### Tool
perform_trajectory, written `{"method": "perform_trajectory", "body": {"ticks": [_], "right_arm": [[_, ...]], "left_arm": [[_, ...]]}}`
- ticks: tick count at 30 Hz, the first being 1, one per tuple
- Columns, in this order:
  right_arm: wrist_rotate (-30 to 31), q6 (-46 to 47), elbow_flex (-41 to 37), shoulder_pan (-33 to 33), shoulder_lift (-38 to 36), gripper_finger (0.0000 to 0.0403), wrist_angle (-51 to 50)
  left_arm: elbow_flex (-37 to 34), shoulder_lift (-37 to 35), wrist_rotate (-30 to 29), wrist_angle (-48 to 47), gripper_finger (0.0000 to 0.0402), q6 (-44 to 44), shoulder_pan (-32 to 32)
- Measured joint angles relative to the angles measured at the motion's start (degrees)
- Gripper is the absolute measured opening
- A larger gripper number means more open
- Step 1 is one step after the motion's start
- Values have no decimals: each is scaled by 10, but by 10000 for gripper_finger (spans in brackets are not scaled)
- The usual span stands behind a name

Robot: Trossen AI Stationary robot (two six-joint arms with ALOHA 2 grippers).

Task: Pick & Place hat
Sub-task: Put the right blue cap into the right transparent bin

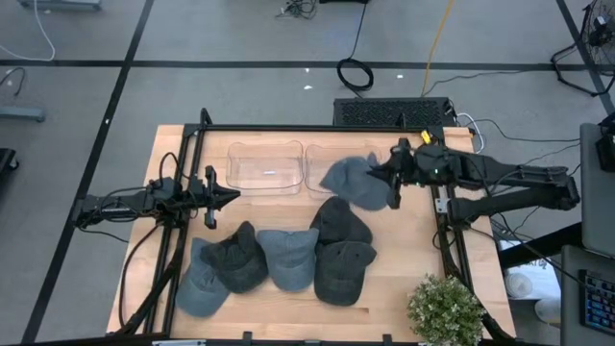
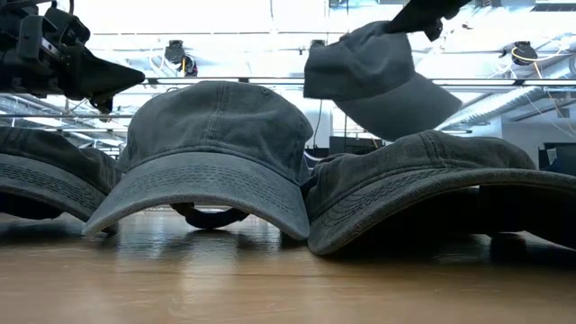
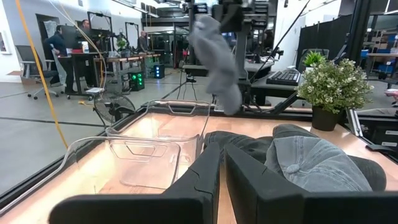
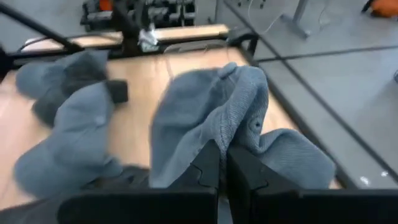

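Your right pincer [image 1: 392, 179] was clamped on a grey hat [image 1: 356, 181], held off the bench [image 1: 404, 252] beside the clear bins [image 1: 264, 167]. You needed to centre it over a bin before releasing, so that the brim cleared the wall. Your left pincer [image 1: 229, 196], nearly shut and holding nothing, waited near the bench's left edge.

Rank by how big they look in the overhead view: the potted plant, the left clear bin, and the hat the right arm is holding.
1. Potted plant, largest footprint.
2. Held hat and left clear bin look about alike; the hat is bunched in the right end effector and raised nearer the camera, so no ranking between them.
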Motion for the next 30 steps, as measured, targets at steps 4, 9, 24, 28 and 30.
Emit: {"method": "perform_trajectory", "body": {"ticks": [4,9,24,28,30], "right_arm": [[-70,-31,0,-66,12,0,60],[-104,-49,45,-124,43,0,89],[-192,-178,389,-193,240,0,-172],[-238,-234,413,-205,288,0,-231],[-238,-263,413,-208,307,0,-253]], "left_arm": [[0,0,0,0,31,0,0],[0,0,0,0,31,0,0],[0,0,0,0,31,0,0],[0,0,0,0,31,0,0],[0,0,0,0,31,0,0]]}}
